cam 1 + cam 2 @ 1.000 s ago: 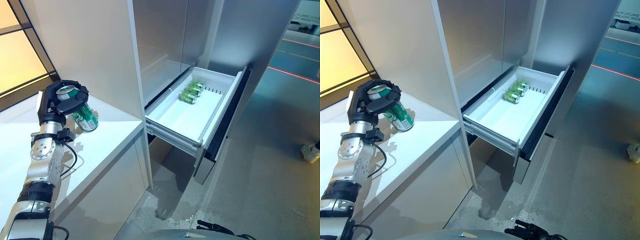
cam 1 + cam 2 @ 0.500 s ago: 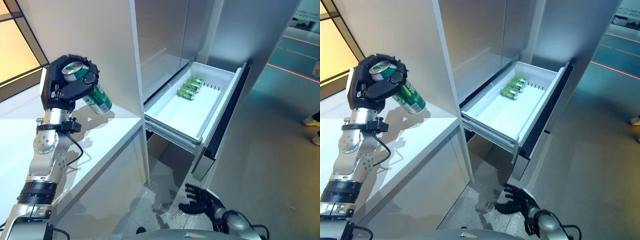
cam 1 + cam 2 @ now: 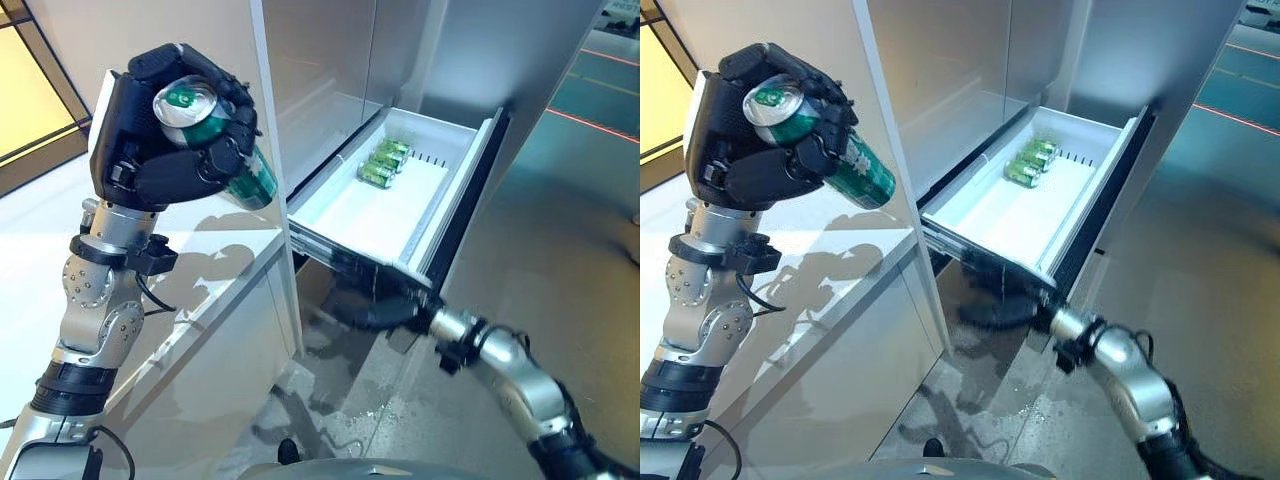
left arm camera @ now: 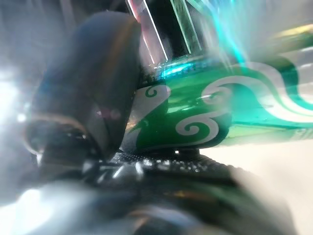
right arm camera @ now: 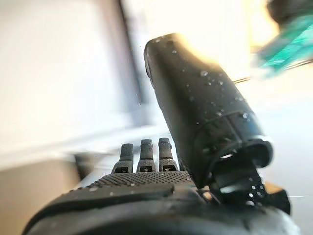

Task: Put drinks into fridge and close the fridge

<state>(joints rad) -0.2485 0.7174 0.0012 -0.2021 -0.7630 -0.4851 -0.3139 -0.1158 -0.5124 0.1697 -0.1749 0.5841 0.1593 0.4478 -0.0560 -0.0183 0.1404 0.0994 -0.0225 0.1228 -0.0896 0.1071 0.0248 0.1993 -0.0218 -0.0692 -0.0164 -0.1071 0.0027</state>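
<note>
In the left eye view, upper left of the frame, your left hand (image 3: 165, 150) has its fingers curled round a green can (image 3: 215, 140), held tilted above the white counter (image 3: 200, 270); the open fridge drawer (image 3: 385, 205) at centre right already holds cans (image 3: 382, 165). You are carrying; next, bring the can to your right hand and pass it over. The right eye view shows your right hand (image 3: 995, 300) low under the drawer, blurred. Its wrist view shows straight, empty fingers (image 5: 142, 154). The left wrist view shows the can's glossy green side with white swirls.
</note>
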